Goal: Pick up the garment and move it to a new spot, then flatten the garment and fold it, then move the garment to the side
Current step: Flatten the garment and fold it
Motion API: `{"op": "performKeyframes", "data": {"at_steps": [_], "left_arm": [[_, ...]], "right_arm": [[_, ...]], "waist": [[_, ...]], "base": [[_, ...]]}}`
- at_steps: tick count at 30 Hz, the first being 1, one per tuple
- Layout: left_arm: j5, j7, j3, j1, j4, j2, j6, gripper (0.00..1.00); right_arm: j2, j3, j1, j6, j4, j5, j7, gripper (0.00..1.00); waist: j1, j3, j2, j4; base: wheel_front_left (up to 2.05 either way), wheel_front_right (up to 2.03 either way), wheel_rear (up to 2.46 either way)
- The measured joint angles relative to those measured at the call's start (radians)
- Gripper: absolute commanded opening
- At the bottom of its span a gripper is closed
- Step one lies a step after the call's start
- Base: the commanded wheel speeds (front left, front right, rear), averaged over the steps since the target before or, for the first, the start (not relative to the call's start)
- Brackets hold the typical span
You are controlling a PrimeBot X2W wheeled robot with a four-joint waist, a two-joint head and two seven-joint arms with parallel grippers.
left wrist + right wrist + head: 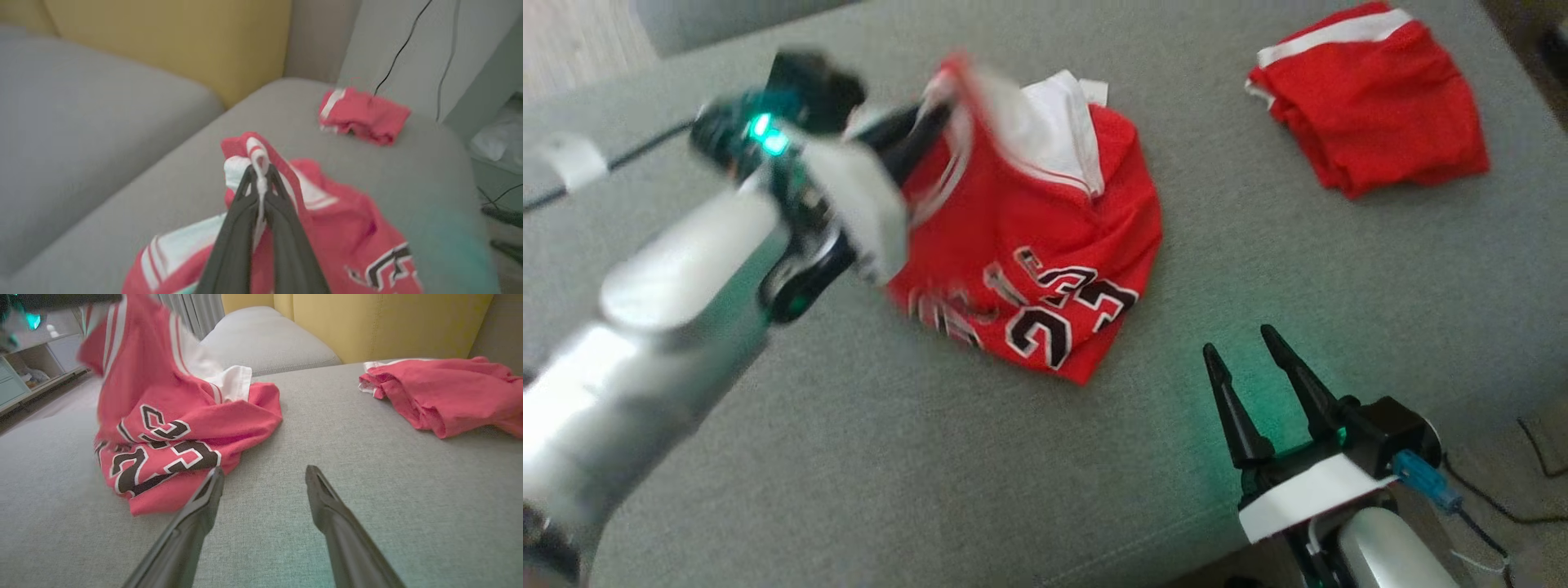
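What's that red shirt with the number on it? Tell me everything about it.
It is a red jersey of thin, soft-looking cloth, with white lining, red-and-white striped trim and a black, white-edged 23. It lies crumpled on the grey cushion, with one striped edge raised off it, pinched between the shut fingers of the left gripper. Nothing else touches it.

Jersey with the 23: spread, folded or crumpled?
Crumpled. The jersey lies in a rumpled heap on the grey cushion, one striped edge raised and pinched in the left gripper.

jersey: soft cloth, matt | sofa: coarse woven fabric, matt | left forearm: smooth, glossy
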Motion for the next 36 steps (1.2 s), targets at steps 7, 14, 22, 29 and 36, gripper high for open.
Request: {"op": "performKeyframes", "data": {"at_steps": [7,14,22,29,36], "left_arm": [[0.026,-0.249,-0.096,-0.247,-0.045,-0.090,0.000,0.00],[0.001,-0.379,-0.103,-0.395,-0.014,-0.094,0.000,0.00],[-0.063,-0.324,-0.164,-0.232,-0.078,0.077,0.000,0.00],[-0.191,-0.297,-0.191,0.256,-0.214,0.287,0.077,0.00],[-0.339,-0.340,-0.189,0.515,-0.323,0.374,0.187,1.00]], "right_arm": [[-0.013,0.001,0.067,0.000,0.010,0.000,0.000,1.00],[-0.026,-0.034,0.137,0.000,0.009,0.000,0.000,1.00],[-0.021,-0.086,0.186,0.000,-0.015,-0.002,0.000,1.00],[-0.016,-0.132,0.185,0.000,-0.035,-0.012,0.000,1.00],[-0.017,-0.138,0.185,0.000,-0.039,-0.018,0.000,1.00]], "waist": [[-0.0001,-0.109,0.0000,-0.022],[-0.0001,-0.193,0.0001,-0.015],[-0.0001,-0.210,0.0000,0.114],[0.0000,-0.183,0.0000,0.229],[0.0000,-0.170,0.0000,0.301]], "base": [[0.00,0.00,0.00],[0.00,0.00,0.00],[0.00,0.00,0.00],[0.00,0.00,0.00],[0.00,0.00,0.00]]}}
